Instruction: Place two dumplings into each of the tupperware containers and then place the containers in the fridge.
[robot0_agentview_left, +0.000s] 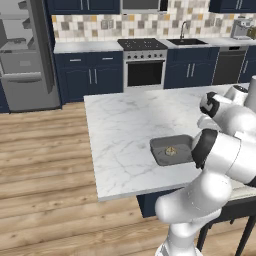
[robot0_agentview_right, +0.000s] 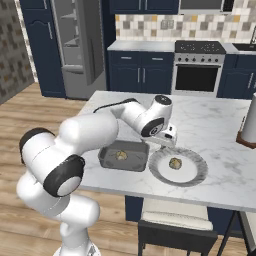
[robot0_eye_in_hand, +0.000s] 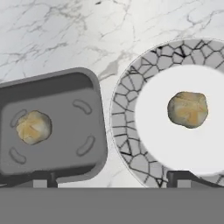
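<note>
Dumpling (robot0_eye_in_hand: 34, 127) in tupperware container (robot0_eye_in_hand: 89, 109), end effector (robot0_eye_in_hand: 111, 178) spread above, pointing down

marble island (robot0_agentview_left: 120, 130) carries tupperware container (robot0_agentview_right: 107, 159) and plate (robot0_agentview_right: 192, 176).

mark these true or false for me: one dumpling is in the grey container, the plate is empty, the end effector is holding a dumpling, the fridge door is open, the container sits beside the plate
1. One dumpling lies in the tupperware container. True.
2. The plate is empty. False: a second dumpling sits on it.
3. The end effector is holding a dumpling. False: it is open and holds nothing, above the container and plate.
4. The fridge stands open. True: its shelves show.
5. The container sits beside the plate on the marble counter. True.
</note>
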